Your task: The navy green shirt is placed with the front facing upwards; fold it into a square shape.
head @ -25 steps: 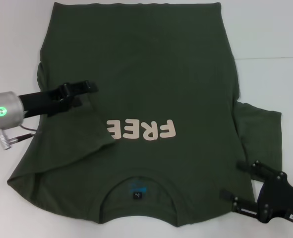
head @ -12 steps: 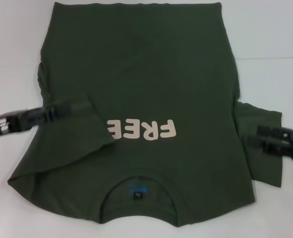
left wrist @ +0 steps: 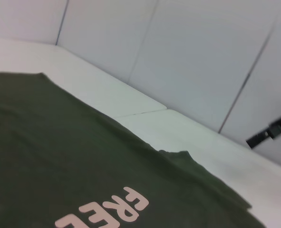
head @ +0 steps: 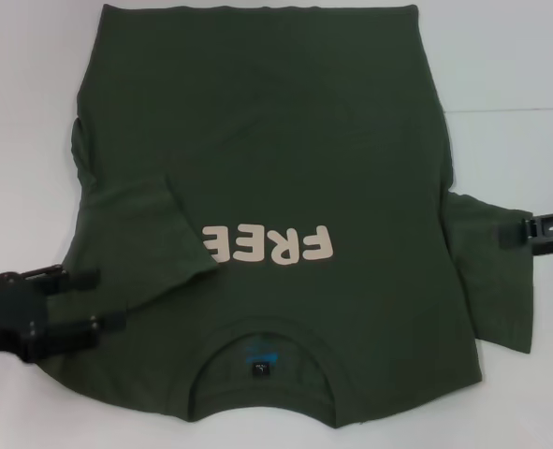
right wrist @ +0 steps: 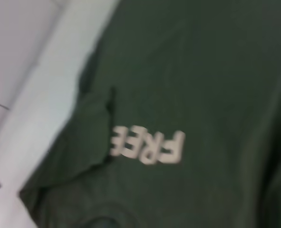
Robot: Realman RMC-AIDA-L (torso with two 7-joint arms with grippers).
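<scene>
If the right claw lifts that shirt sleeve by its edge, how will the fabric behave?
The navy green shirt will probably drape limply: its left sleeve already lies folded flat over the body. It looks thin and light, so the right sleeve should lift easily. Pushing would likely bunch it; wrinkles show along its left edge. The right claw sits at that sleeve.

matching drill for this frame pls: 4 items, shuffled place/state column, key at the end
Items:
1. left gripper
2. right gripper
3. left sleeve
4. right sleeve

Places/states:
A. spread flat on the table beside the shirt body
B. folded in over the shirt front
C. open, at the shirt's left shoulder
D. over the outer edge of the unfolded sleeve

Pairs: 1-C, 2-D, 3-B, 4-A
</scene>
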